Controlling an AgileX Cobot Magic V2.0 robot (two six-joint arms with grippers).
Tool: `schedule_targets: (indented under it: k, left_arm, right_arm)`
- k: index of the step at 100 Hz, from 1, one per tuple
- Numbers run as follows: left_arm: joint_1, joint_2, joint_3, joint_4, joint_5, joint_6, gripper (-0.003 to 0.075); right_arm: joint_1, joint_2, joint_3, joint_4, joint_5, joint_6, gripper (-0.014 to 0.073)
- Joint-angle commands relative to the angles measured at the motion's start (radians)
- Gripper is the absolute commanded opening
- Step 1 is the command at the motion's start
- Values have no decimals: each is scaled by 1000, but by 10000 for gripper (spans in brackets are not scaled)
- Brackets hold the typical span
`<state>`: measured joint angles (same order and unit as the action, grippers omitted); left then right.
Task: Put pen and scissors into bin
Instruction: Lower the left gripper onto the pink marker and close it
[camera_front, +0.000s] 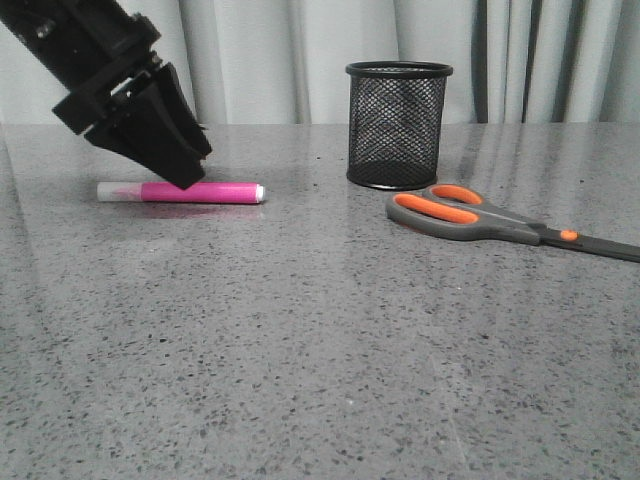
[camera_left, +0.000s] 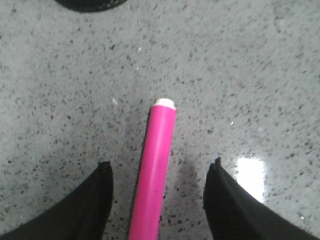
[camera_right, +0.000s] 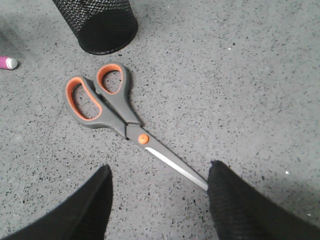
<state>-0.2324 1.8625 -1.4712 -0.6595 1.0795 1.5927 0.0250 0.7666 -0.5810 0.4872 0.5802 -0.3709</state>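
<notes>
The magenta pen (camera_front: 190, 192) lies flat on the grey table, clear cap to the left. My left gripper (camera_front: 185, 170) hangs right over its middle, open; in the left wrist view the pen (camera_left: 156, 170) runs between the two black fingers without touching either, gripper (camera_left: 159, 170). The black mesh bin (camera_front: 398, 125) stands upright behind the centre. The scissors (camera_front: 480, 216) lie closed to its right, handles toward the bin. In the right wrist view the scissors (camera_right: 112, 107) lie ahead of my open right gripper (camera_right: 159, 172), blade tip hidden behind one finger (camera_right: 235, 200).
Grey curtains hang behind the speckled stone table (camera_front: 320, 350). The bin's base (camera_right: 102, 30) shows close to the scissor handles, and the pen's end (camera_right: 7, 63) peeks in at the edge of the right wrist view.
</notes>
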Motion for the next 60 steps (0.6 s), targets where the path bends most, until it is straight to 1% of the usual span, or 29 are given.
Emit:
schedule_targets:
  k: [1,33,40,44,49,54,60]
  left_arm:
    - [-7,-31,-33,-37,3,3,368]
    - [-7,10,-33,-36,-7,3,367]
    - [-7,10,-33,-36,-12,3,353]
    - [-7,10,-33,-36,-15,3,329]
    - [-7,10,-33,-30,-15,3,281]
    - [-7,10,-33,-3,-15,-1,211]
    - [-7,10,-33,20,-15,-6,105]
  right_arm:
    - [-6,1,-37,10,-40,-12,380]
    - [-6,1,-37,10,-36,-14,380]
    - [-6,1,-37,10,-36,-14,380]
    - [-6,1,-37,10,-36,-14,379]
    - [-6,1,-37,10,-36,-14,380]
    - [-6,1,-37,10,-36,-14,379]
    - [-6,1,-37,10,-36,-14,380]
